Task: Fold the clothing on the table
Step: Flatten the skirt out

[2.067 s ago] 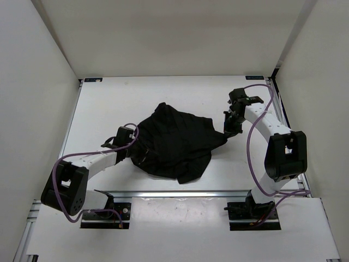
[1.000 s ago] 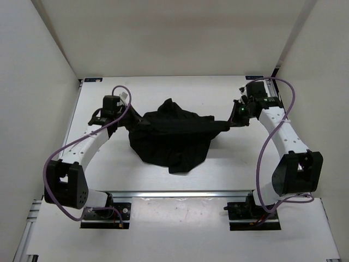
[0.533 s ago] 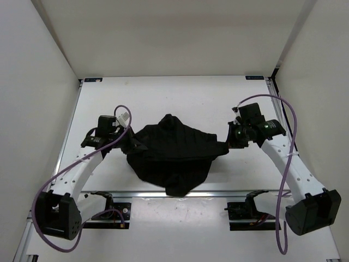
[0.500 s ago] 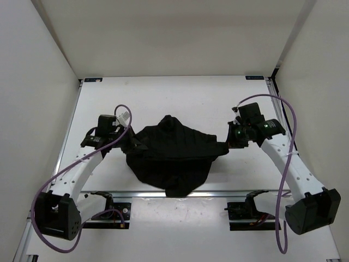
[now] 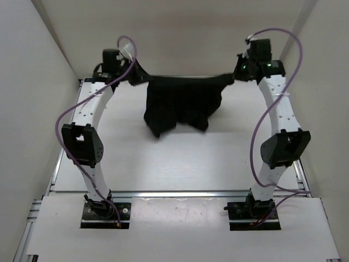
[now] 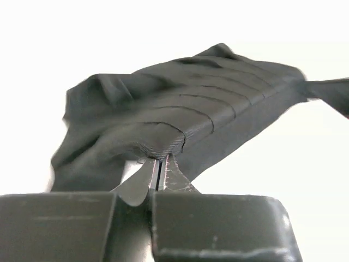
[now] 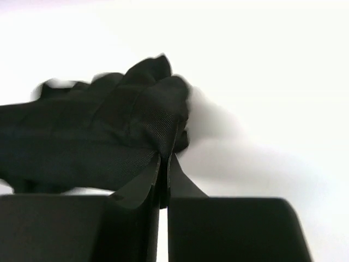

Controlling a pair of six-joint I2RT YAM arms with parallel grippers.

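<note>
The black clothing (image 5: 182,103) hangs stretched between both raised arms over the far half of the white table (image 5: 163,158), its ragged lower edge dangling near the table's middle. My left gripper (image 5: 137,77) is shut on the garment's left top corner, and the left wrist view shows the pleated clothing (image 6: 180,120) pinched in the left gripper (image 6: 160,159). My right gripper (image 5: 233,76) is shut on the right top corner. In the right wrist view the bunched clothing (image 7: 109,131) sits clamped in the right gripper (image 7: 164,158).
White walls close in the table on the left (image 5: 32,109), back (image 5: 180,38) and right (image 5: 327,109). A metal rail (image 5: 180,192) runs along the near edge by the arm bases. Purple cables (image 5: 68,114) loop beside each arm.
Both arms have swung up and toward the back wall, lifting the clothing off the table. It was a heap spread between them; it now hangs taut from its top edge.
</note>
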